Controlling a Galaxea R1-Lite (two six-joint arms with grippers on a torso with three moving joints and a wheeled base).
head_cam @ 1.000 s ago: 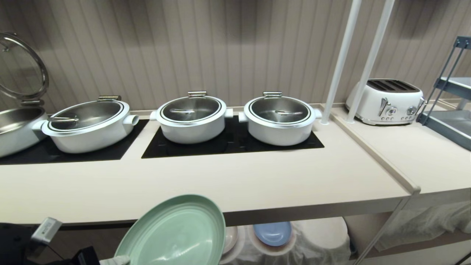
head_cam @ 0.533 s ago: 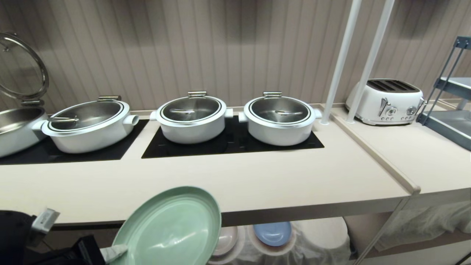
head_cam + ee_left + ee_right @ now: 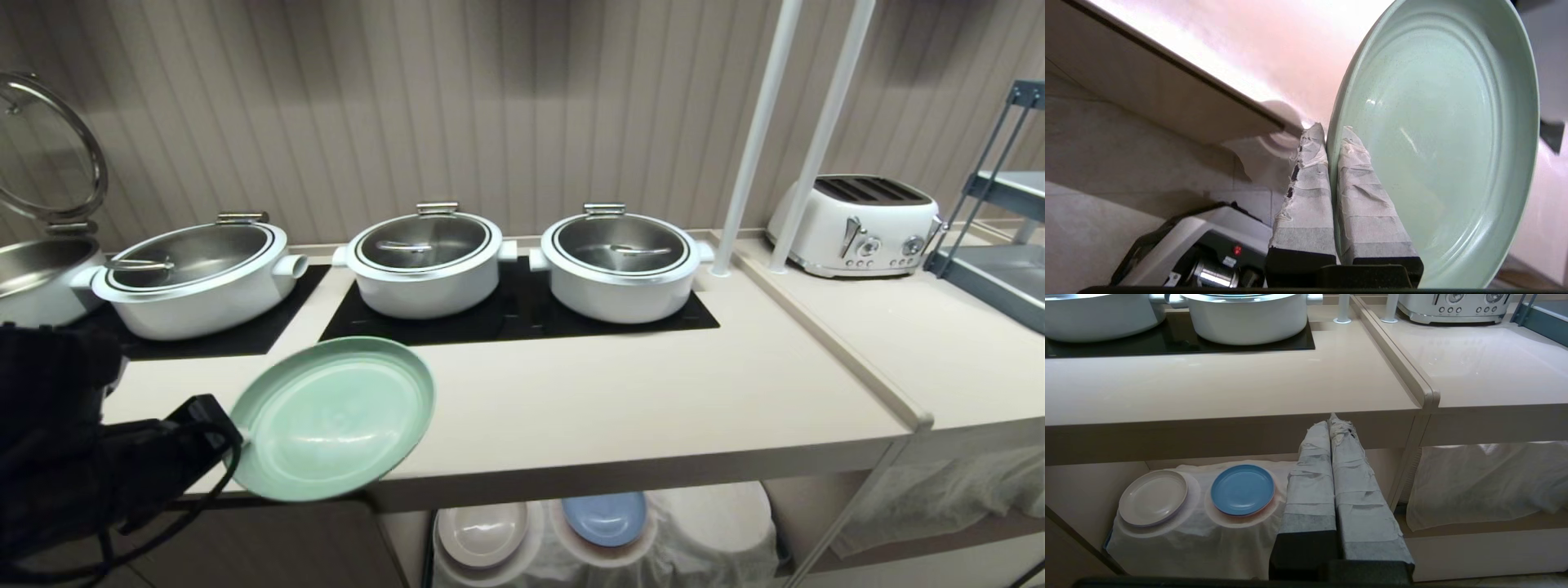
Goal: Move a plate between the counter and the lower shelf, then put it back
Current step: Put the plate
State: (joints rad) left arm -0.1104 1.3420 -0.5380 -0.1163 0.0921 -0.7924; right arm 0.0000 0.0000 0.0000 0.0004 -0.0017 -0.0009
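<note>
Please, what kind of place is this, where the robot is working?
Probably a buffet or catering kitchen counter. White lidded serving pots stand on black cooktop panels set in the counter, a white toaster stands on the next slab, and spare plates lie on the cloth-covered lower shelf.

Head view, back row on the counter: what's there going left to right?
Open pot with raised glass lid → oval lidded pot → round lidded pot → second round lidded pot → two white poles → white toaster → grey-blue tray rack.
</note>
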